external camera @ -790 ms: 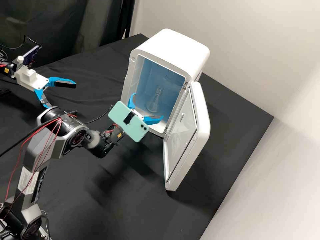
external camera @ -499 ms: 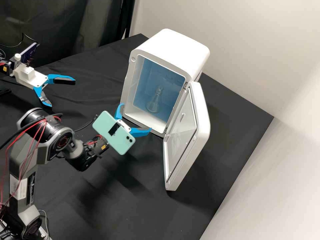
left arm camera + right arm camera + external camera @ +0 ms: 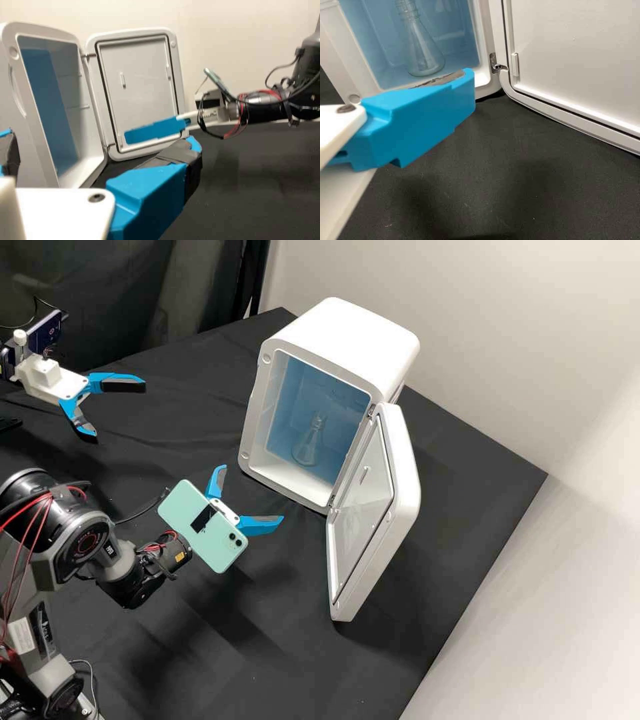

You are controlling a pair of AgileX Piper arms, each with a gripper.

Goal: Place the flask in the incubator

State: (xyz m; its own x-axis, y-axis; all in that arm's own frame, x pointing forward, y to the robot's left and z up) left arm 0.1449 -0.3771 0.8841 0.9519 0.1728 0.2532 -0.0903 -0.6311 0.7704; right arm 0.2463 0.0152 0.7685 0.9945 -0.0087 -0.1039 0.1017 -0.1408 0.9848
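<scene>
Glass flask (image 3: 308, 443) stands upright on the floor inside the incubator (image 3: 347, 333), nothing touching it. The door (image 3: 377, 507) hangs wide open. Placement looks done, so the step in hand is prob. clearing out. Next move, if any: get round to the door's outer face & push it shut w/o jolting the box. Right end effector (image 3: 250, 495) sits just outside the opening, above the bench (image 3: 200, 627), fingers splayed wide, empty. Left end effector (image 3: 115, 408) is well apart, likewise splayed, holding nothing.
</scene>
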